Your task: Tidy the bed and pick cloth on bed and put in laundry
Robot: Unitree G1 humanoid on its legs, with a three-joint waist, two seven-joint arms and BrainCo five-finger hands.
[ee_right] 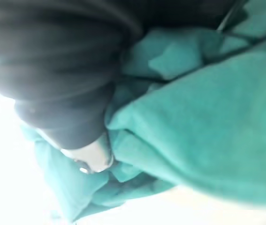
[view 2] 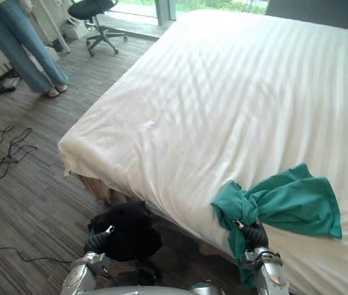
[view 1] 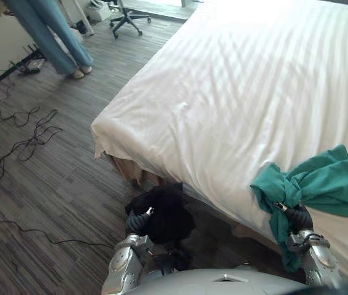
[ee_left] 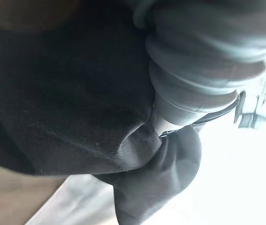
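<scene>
Gathering step: left robot hand [view 1: 138, 216] gripping black cloth [view 1: 167, 212], right robot hand [view 1: 297, 216] in green cloth [view 1: 327, 181] — right hand's grip cannot be told; next, probably laundry.

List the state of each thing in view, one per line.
bed, sheet spread smooth.
green cloth, bunched at the bed's near edge, gathered around the right hand.
black cloth, crumpled, off the bed, wrapped over the left hand.
office chair, upright.

1. A bed [view 1: 235, 98] is set to the right of the floor [view 1: 63, 190].
2. One cloth [view 1: 327, 181] is laid on the bed's near edge.
3. A second cloth [view 1: 164, 212] is seen over the floor, beside the bed.
4. A person [view 1: 51, 37] is seen far left, behind cables [view 1: 23, 141].
</scene>
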